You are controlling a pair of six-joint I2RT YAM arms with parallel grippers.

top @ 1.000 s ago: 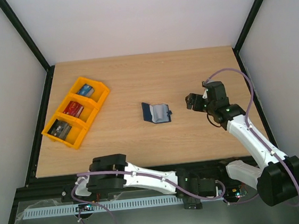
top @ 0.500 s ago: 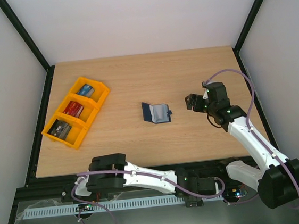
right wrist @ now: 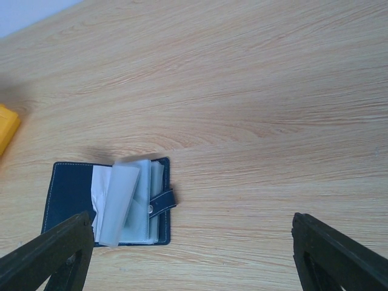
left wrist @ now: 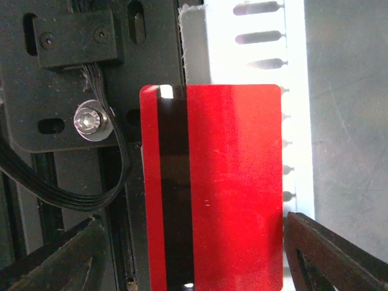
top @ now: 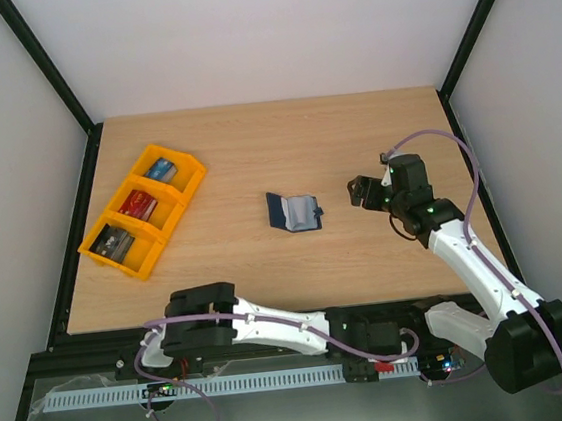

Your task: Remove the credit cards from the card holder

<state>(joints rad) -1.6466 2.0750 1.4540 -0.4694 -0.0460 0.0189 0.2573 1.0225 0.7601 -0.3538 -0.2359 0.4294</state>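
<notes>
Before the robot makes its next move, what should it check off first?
1. The holder lies open: ok.
2. The right claw is open and empty: ok.
3. The right claw is centred on the holder: not ok; the holder sits off to one side, by one finger.
4. Any cards showing in the holder: cannot tell; only clear sleeves are visible.
5. The left claw is free to help: not ok; a red card fills its view, and the claw is closing on it.
</notes>
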